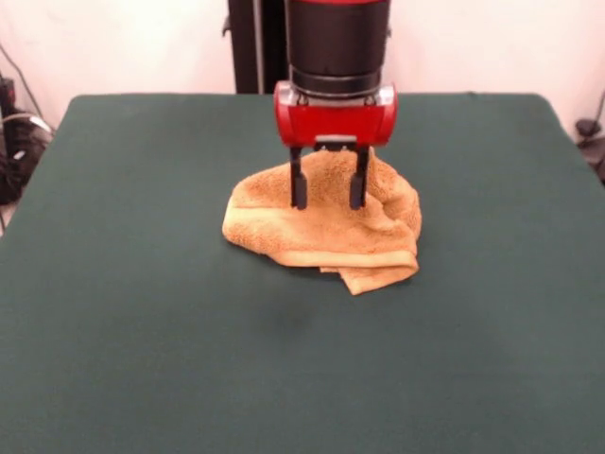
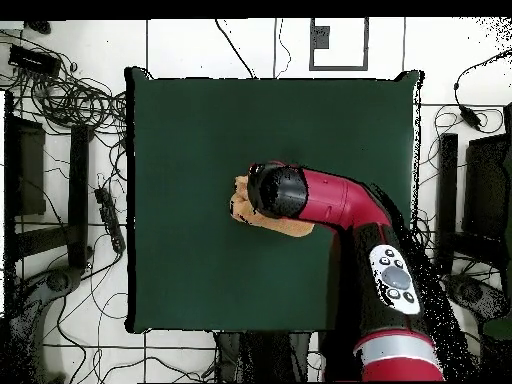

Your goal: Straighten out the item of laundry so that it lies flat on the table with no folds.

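The orange-tan towel [image 1: 321, 232] lies crumpled and folded over itself near the middle of the dark green table [image 1: 142, 331]. A border band runs along its front edge and a folded corner sticks out at the front right. My gripper [image 1: 328, 203] hangs straight down over the towel's top, its two black fingers [image 1: 299, 184] spread apart with towel showing between them; the tips are above the cloth. In the overhead view the arm covers most of the towel [image 2: 243, 205], and the gripper itself is hidden under the wrist. No white tag shows.
The robot's pedestal [image 1: 255, 43] stands behind the table's far edge. Cables and gear [image 2: 60, 90] lie on the floor around the table, with dark equipment [image 2: 480, 200] on the other side.
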Robot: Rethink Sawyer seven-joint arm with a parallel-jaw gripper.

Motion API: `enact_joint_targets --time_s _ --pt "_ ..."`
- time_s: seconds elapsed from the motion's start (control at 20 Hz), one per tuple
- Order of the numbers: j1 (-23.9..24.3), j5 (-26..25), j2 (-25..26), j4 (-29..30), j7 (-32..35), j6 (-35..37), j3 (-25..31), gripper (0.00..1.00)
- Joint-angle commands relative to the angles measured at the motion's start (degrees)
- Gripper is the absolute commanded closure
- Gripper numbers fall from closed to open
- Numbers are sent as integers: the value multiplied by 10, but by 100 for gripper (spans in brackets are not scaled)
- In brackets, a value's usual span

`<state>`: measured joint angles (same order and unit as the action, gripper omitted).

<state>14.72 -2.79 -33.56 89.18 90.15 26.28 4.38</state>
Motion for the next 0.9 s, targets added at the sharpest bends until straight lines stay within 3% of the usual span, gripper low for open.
enact_joint_targets --time_s 0.05,0.35,0.9 --pt "19 -5 31 -8 0 -14 105 0" --pt "37 -15 65 -18 -7 -21 135 0" --pt "28 -48 79 -40 7 -58 127 0"
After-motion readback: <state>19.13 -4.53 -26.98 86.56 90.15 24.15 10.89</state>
